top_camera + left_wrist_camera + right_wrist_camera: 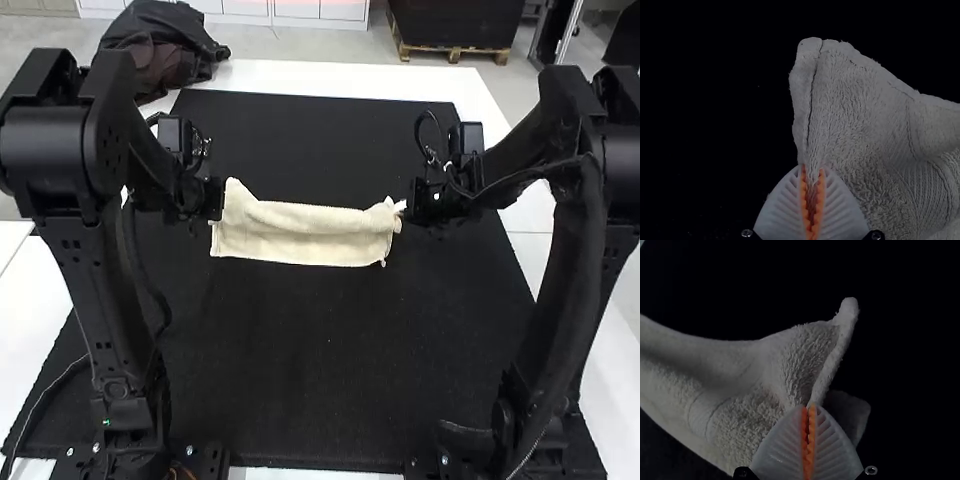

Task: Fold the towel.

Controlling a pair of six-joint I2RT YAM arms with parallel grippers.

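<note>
Cream terry cloth: the towel [305, 240] stretches as a long, narrow band across the upper middle of the high view, over a black mat [320, 380]. The left gripper [811, 169] is clenched on the edge at one short end, the towel pinched between its orange pads [804, 192]. The right gripper [810, 406] is clamped on the opposite end, on a gathered bit of edge near a corner.

Holding both ends at once probably serves to keep the far side taut, so that it can be brought over as one straight line instead of sagging in the middle. The two arms stand at the left and right of the high view, facing each other across the towel, which suits an even pull.

The towel looks soft and thick, its looped pile broken by smoother woven bands near the ends. A rounded ridge runs along its far side, with a flatter panel on the near side; it seems partly doubled, though I can't count the layers. Both ends peak into small points by the grips, and the end at the right gripper is more crumpled, with a loose flap beneath. That end may need smoothing once laid down.
</note>
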